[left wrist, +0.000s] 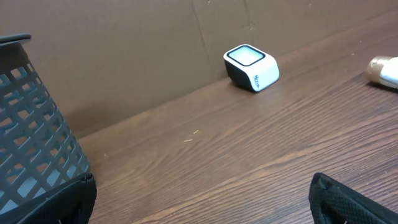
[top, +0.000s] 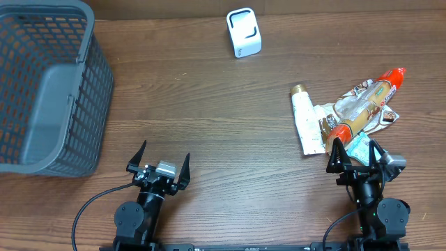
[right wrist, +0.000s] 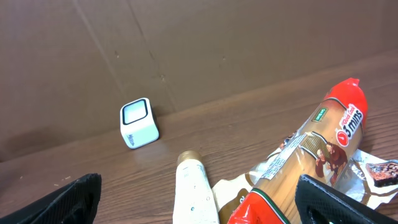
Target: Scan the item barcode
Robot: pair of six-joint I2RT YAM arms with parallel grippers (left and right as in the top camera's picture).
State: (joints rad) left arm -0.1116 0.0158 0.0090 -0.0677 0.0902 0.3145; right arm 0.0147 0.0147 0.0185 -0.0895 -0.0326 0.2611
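Note:
The white barcode scanner (top: 244, 33) stands at the back of the table, its black-framed window facing up (left wrist: 251, 67) (right wrist: 138, 123). The items lie in a pile at the right: a white tube with a gold cap (top: 304, 122) (right wrist: 194, 193), a long pasta pack with red ends (top: 366, 104) (right wrist: 311, 158), and flat packets beneath. My right gripper (top: 355, 148) (right wrist: 205, 202) is open just short of the pile's near edge, holding nothing. At the front left, my left gripper (top: 165, 156) (left wrist: 202, 202) is open over bare wood and holds nothing.
A large grey mesh basket (top: 49, 90) (left wrist: 31, 137) fills the left side of the table. A brown cardboard wall (left wrist: 124, 43) runs behind the scanner. The tube's gold cap (left wrist: 382, 70) shows at the right edge of the left wrist view.

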